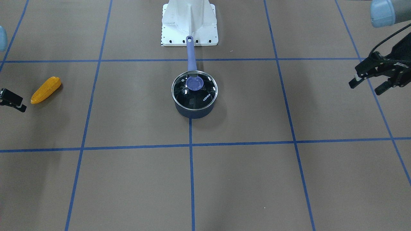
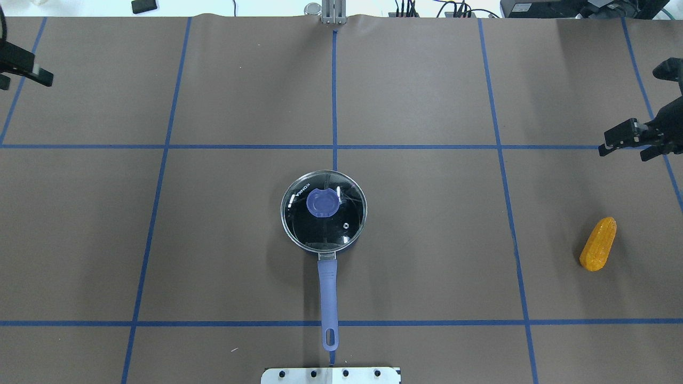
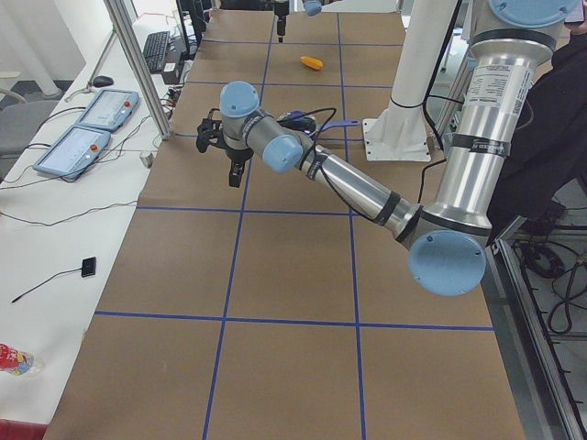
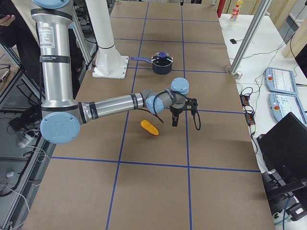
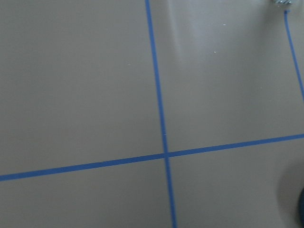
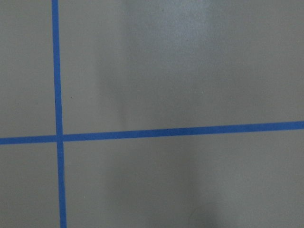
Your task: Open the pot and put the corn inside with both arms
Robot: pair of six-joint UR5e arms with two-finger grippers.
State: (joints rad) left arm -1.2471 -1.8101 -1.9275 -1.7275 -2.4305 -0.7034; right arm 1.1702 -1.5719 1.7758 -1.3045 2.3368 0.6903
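Observation:
The corn (image 2: 598,244) lies on the brown table at my right side, but on the left in the front view (image 1: 46,90). The dark blue pot (image 2: 324,234) stands at the table's middle with its glass lid (image 2: 341,213) on and its blue knob (image 2: 323,203) on top. The long blue handle (image 2: 328,298) points toward my base. My right gripper (image 2: 635,144) is open and empty, above the table beyond the corn and apart from it. My left gripper (image 1: 368,85) is open and empty, far to the pot's left side. The right wrist view shows only bare table, the left one also the pot's edge.
The white pedestal base (image 1: 189,22) stands just behind the pot handle's end. Blue tape lines (image 2: 334,96) divide the brown table into squares. Cables and devices (image 2: 416,8) lie past the far edge.

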